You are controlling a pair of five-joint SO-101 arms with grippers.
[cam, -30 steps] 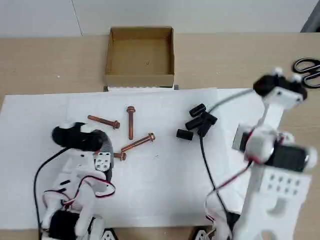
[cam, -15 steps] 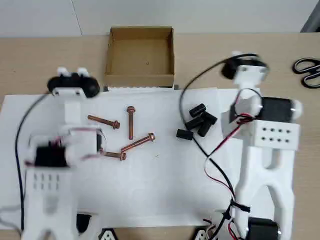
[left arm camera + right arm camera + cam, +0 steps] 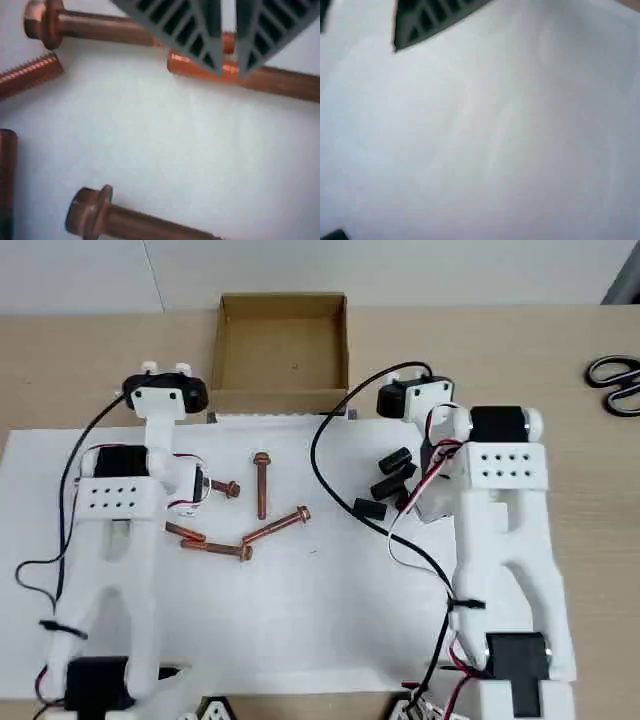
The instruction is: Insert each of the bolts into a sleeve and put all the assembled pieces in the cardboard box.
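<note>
Several copper bolts lie on the white paper, left of centre. My left gripper hangs over their left end. In the left wrist view its dark ribbed fingers stand together with only a thin slit, just above a bolt's shank, and other bolts lie around. A few black sleeves sit in a cluster right of centre. My right gripper is low beside them on their right. The open cardboard box stands at the back with nothing in it.
Black-handled scissors lie on the wooden table at the far right. Both white arms stretch from the near edge over the paper. A black cable loops from the right arm between the bolts and the sleeves.
Both arms were already out over the paper and have moved, the left one coming down onto the bolts and the right one next to the sleeves.
</note>
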